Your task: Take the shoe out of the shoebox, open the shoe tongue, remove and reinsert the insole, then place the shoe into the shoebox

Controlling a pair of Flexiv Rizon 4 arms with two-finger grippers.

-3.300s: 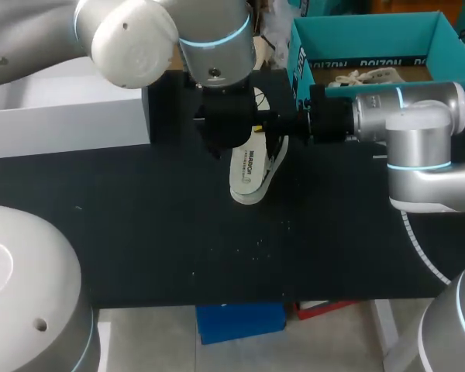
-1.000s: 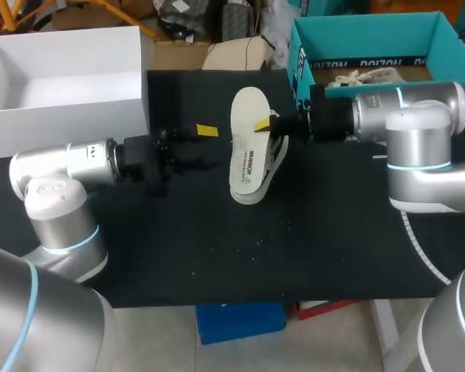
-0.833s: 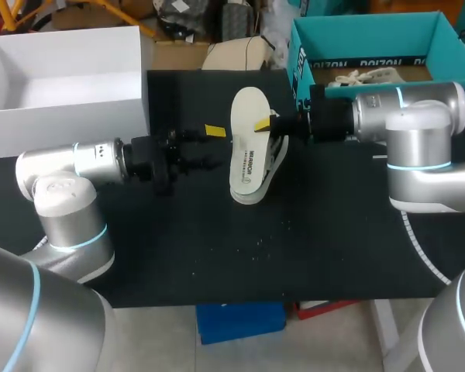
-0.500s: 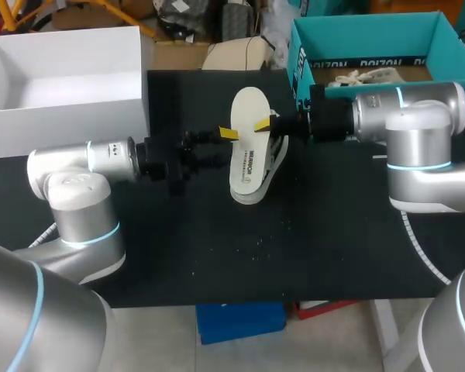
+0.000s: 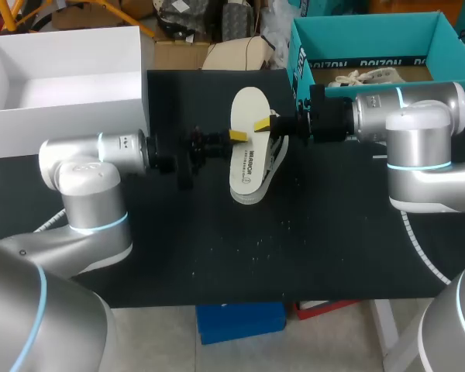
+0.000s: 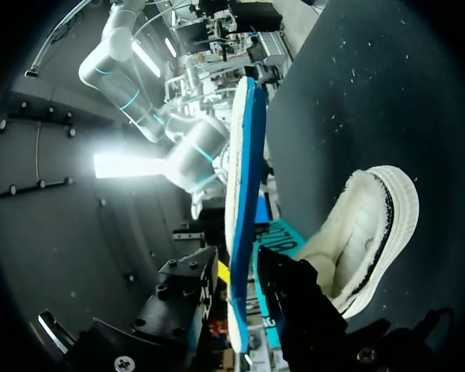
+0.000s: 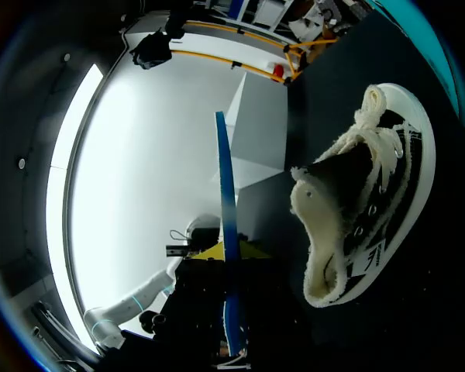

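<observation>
A white insole (image 5: 246, 108) with a blue underside is held flat above the black table (image 5: 217, 240). My right gripper (image 5: 263, 125) is shut on its right edge; in the right wrist view the insole (image 7: 225, 201) runs straight out of that gripper (image 7: 229, 310). My left gripper (image 5: 234, 143) is at the insole's left edge. In the left wrist view the insole (image 6: 239, 194) is between that gripper's (image 6: 239, 302) fingers, with narrow gaps on both sides. The black, fleece-lined shoe (image 5: 275, 159) lies just beneath and right of the insole. The teal shoebox (image 5: 356, 23) stands at the back right.
A white open box (image 5: 62, 108) stands at the back left, behind my left arm. The teal shoebox holds the other shoe.
My left arm has slid right, up to the insole, and its fingers have narrowed around the insole's edge. The right arm, insole and shoe have stayed put.
</observation>
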